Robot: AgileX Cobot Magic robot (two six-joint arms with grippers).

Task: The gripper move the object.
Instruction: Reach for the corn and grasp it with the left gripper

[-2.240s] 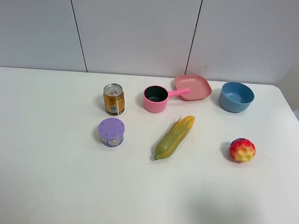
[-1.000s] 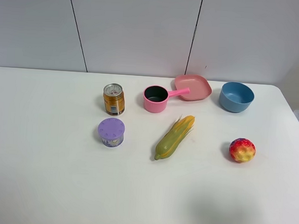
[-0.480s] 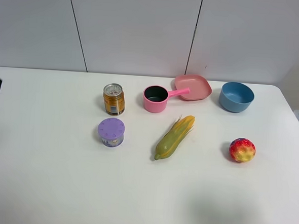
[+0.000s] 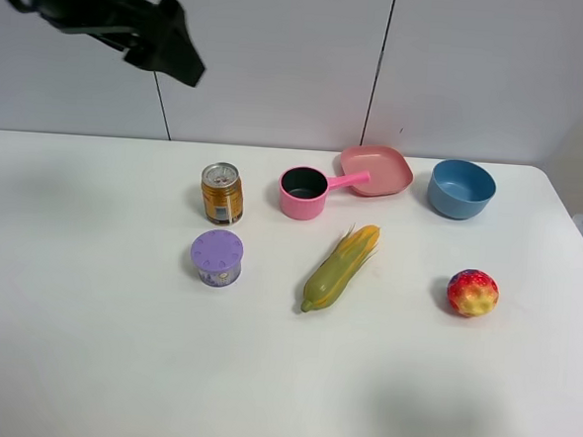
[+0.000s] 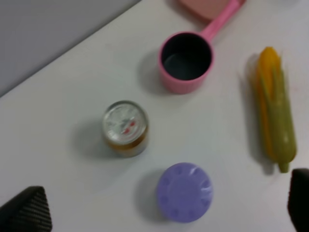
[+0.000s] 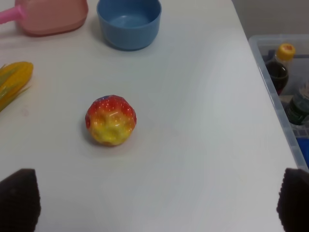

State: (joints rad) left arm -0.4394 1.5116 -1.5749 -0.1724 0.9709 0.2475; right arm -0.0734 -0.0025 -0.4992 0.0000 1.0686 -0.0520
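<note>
Left pincer point(image 4: 175, 55), fingers point(image 5: 26, 212) spread and empty, hangs high above the white surface point(image 4: 86, 345). We see the can point(image 4: 222, 193), the purple tub point(image 4: 217, 258), then the corn cob point(image 4: 340, 268) lying free mid-surface, well apart from that pincer. Right pincer point(image 6: 154, 203) gapes empty near the bumpy ball point(image 6: 110, 120).

The left gripper point(image 4: 175, 55) has swung up into view at eleven o'clock (high over the drink can point(image 4: 222, 192)).

Exterior high: left arm point(image 4: 96, 8) motion-blurred, cut off at the top-left corner, its tip unresolvable. Wrist views: only tips of left fingers point(image 5: 26, 212) and right fingers point(image 6: 17, 200) in frame. Right wrist crops corn cob point(image 6: 12, 82), pink plate point(image 6: 50, 17), and probably bottles point(image 6: 281, 65) in a bin point(image 6: 270, 92).
</note>
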